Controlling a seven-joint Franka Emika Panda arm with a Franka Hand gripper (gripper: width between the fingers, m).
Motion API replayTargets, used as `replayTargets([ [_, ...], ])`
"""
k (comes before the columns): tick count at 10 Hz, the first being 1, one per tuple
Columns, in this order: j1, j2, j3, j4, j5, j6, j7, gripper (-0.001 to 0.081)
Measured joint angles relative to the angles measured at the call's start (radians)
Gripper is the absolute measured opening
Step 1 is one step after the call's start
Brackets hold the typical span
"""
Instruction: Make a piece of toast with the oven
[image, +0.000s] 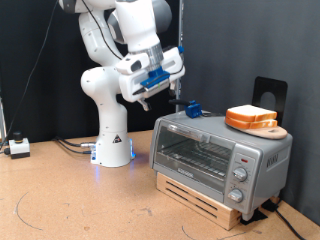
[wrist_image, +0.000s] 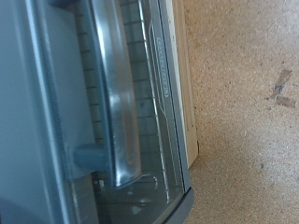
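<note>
The gripper (image: 147, 97) is hovering above the closed oven (image: 220, 155), jaws open; door-opening appears in hand, requiring alignment with the handle (wrist_image: 114, 93). Toast (image: 251, 117) is resting on top.

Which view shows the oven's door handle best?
Wrist view: the grey bar handle fills the frame close up, across the shut glass door. The exterior view shows the whole oven, the handle only a thin bar.

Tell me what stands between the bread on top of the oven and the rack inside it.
The oven has its glass door shut, closing off the wire rack. The two slices of toast sit on a board on the oven's top. The gripper hangs above the oven, holding nothing.
</note>
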Motion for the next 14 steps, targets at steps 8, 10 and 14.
replayTargets([
  [8,0.012,0.065,0.039,-0.147,-0.035,0.170,-0.014,0.0809],
  [10,0.023,0.088,0.047,-0.158,-0.013,0.213,-0.014,0.0809],
  [14,0.004,0.101,0.048,-0.153,-0.031,0.219,-0.002,0.0809],
])
